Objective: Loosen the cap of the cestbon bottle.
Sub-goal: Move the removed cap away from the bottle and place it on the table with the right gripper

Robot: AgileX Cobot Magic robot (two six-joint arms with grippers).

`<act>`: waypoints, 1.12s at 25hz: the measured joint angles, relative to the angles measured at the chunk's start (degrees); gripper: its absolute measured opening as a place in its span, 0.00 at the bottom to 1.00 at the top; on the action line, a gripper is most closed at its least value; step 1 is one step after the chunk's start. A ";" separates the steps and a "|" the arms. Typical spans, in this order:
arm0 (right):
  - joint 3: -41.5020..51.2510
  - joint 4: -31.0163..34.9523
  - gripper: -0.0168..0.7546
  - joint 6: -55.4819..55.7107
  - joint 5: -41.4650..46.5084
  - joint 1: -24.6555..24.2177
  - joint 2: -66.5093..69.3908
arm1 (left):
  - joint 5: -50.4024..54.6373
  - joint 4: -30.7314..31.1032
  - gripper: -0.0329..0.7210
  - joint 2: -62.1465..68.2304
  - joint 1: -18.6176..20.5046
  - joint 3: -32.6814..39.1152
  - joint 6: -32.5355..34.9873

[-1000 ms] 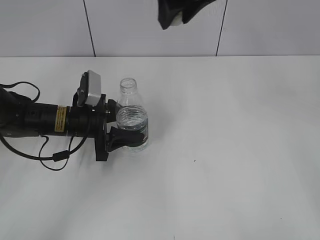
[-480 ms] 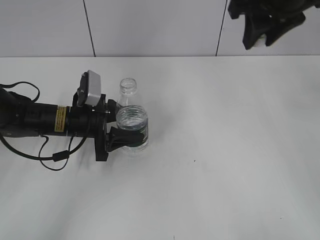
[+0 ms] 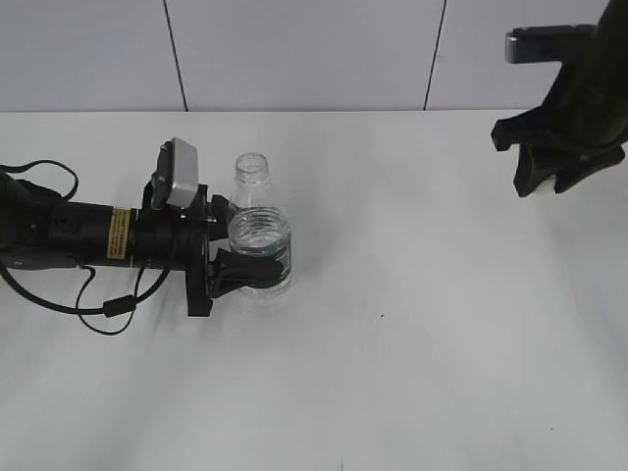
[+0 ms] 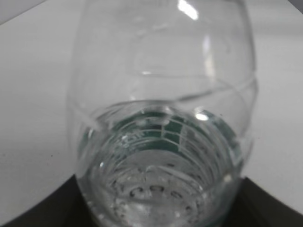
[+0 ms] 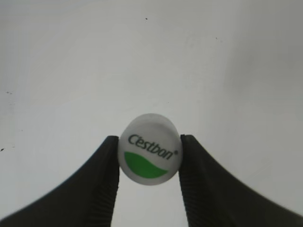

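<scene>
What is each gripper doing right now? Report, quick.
Left gripper: closed on the small clear plastic bottle.
Right gripper: closed on the small round white plastic cap.

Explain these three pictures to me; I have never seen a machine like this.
This is a robot with two arms, each ending in a pincer. One picture looks down at a slant over the white table. The other two come from cameras on the wrists. The left pincer grips the clear water bottle, which stands open with no cap on; its wrist camera sees that bottle very close. The right pincer hangs above the table's far right, and its wrist camera shows it pinching the small white cap, marked Cestbon with a green patch.
</scene>
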 joint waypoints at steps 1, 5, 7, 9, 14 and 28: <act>1.56 0.14 0.41 -0.07 -2.16 -0.45 0.00 | 0.00 0.00 0.59 0.00 0.00 0.00 0.00; 7.16 -0.10 0.41 -0.38 -9.16 -1.06 0.32 | 0.00 0.00 0.59 0.00 0.00 0.00 0.00; 8.64 -0.10 0.41 -0.54 -11.74 -1.06 1.29 | 0.00 0.00 0.59 0.00 0.00 0.00 0.00; 9.00 -0.10 0.41 -0.54 -13.04 -1.06 3.00 | 0.00 0.00 0.59 0.00 0.00 0.00 0.00; 9.12 1.21 0.41 -0.54 -15.90 -1.06 7.26 | 0.00 0.00 0.59 0.00 0.00 0.00 0.00; 9.16 4.38 0.41 -4.74 -19.88 -1.06 12.21 | 0.00 0.00 0.59 0.00 0.00 0.00 0.00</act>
